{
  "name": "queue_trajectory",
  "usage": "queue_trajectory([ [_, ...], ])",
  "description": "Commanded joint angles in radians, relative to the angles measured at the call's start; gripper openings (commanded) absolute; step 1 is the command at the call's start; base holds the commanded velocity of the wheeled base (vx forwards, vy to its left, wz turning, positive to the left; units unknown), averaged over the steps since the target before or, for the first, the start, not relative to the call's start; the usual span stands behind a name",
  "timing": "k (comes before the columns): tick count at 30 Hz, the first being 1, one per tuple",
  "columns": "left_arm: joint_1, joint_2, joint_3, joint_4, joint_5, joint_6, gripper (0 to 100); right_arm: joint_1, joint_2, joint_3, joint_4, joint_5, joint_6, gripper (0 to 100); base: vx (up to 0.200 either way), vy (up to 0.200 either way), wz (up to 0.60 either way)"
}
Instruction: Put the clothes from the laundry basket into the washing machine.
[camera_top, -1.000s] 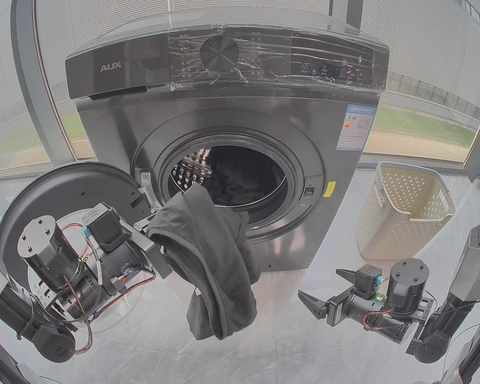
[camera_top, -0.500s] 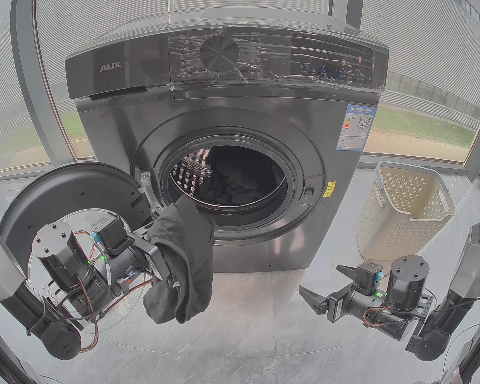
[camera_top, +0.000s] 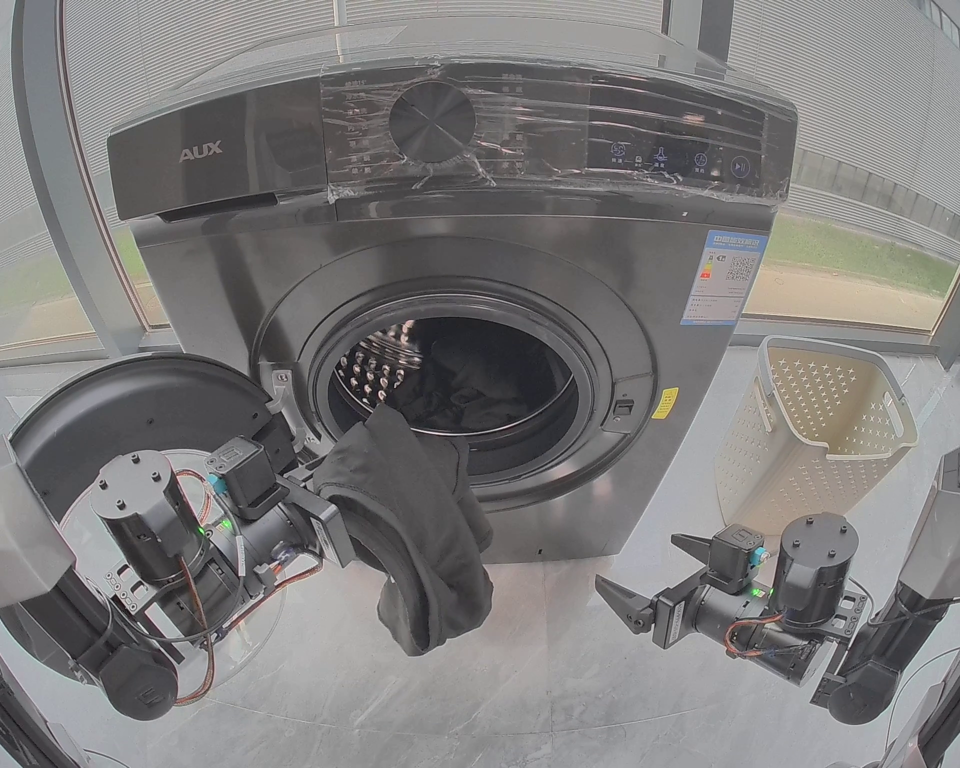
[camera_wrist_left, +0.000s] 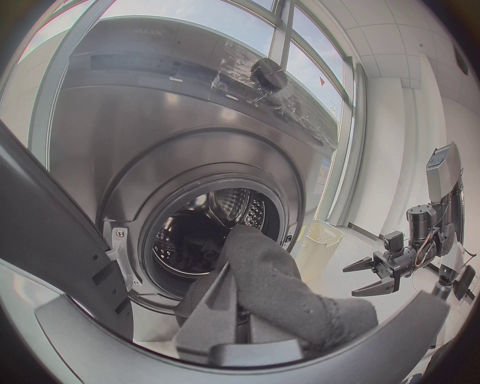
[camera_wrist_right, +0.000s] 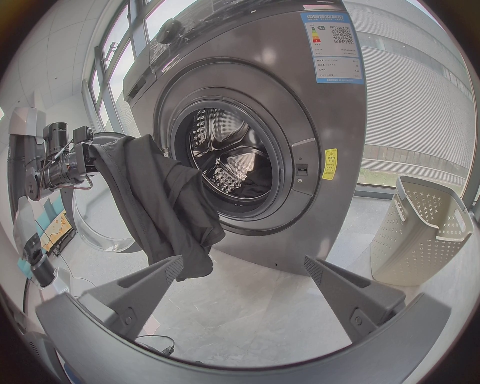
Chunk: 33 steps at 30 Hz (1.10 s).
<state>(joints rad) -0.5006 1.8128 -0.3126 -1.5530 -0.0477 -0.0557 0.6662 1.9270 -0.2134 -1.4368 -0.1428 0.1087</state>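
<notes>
1. Head view: the left gripper (camera_top: 335, 505) is clamped tight on a dark garment (camera_top: 425, 540). The cloth drapes from the jaws just outside the washing machine (camera_top: 450, 240), at 7 o'clock of the drum opening (camera_top: 455, 385), and is not yet inside
2. The right gripper (camera_top: 650, 575) is spread wide and holds nothing. It sits low at 4 o'clock of the opening, well apart from the cloth
3. The laundry basket (camera_top: 820, 440) stands on the floor at 3 o'clock of the machine, and what shows of its inside holds no cloth. Other dark clothes (camera_top: 475, 385) already lie in the drum
4. Step in hand: carrying this piece to the drum, and loading looks nearly finished
5. Next, the left arm should lift toward 1 o'clock and reach deep past the rim before letting go. Otherwise the hanging tail may catch on the seal, beside the open door (camera_top: 130, 410) at 9 o'clock
</notes>
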Motion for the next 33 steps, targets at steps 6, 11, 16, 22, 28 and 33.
queue_trajectory([
  [6, -0.009, 0.031, 0.000, 0.001, 0.012, 0.004, 0, 0.001, 0.004, 0.003, -0.001, 0.002, 0.000, 100, 0.000, 0.000, 0.00],
  [11, -0.007, 0.033, -0.003, -0.001, 0.009, -0.012, 0, 0.001, 0.003, 0.003, -0.001, 0.002, 0.000, 100, 0.120, 0.000, 0.00],
  [16, -0.012, 0.046, 0.000, -0.001, 0.014, 0.004, 0, 0.003, 0.001, 0.005, -0.001, 0.002, 0.000, 100, 0.120, 0.000, 0.00],
  [22, -0.010, 0.051, -0.003, -0.001, 0.015, 0.002, 0, 0.004, 0.001, 0.006, -0.001, 0.002, 0.000, 100, 0.000, 0.000, 0.00],
  [28, -0.026, 0.068, -0.003, -0.001, 0.040, 0.014, 0, 0.026, 0.000, 0.008, -0.001, 0.000, 0.002, 100, 0.000, 0.000, 0.00],
  [33, -0.150, 0.119, -0.033, -0.001, 0.100, 0.011, 0, 0.049, -0.019, 0.006, 0.003, -0.003, 0.011, 100, 0.000, 0.000, 0.00],
])
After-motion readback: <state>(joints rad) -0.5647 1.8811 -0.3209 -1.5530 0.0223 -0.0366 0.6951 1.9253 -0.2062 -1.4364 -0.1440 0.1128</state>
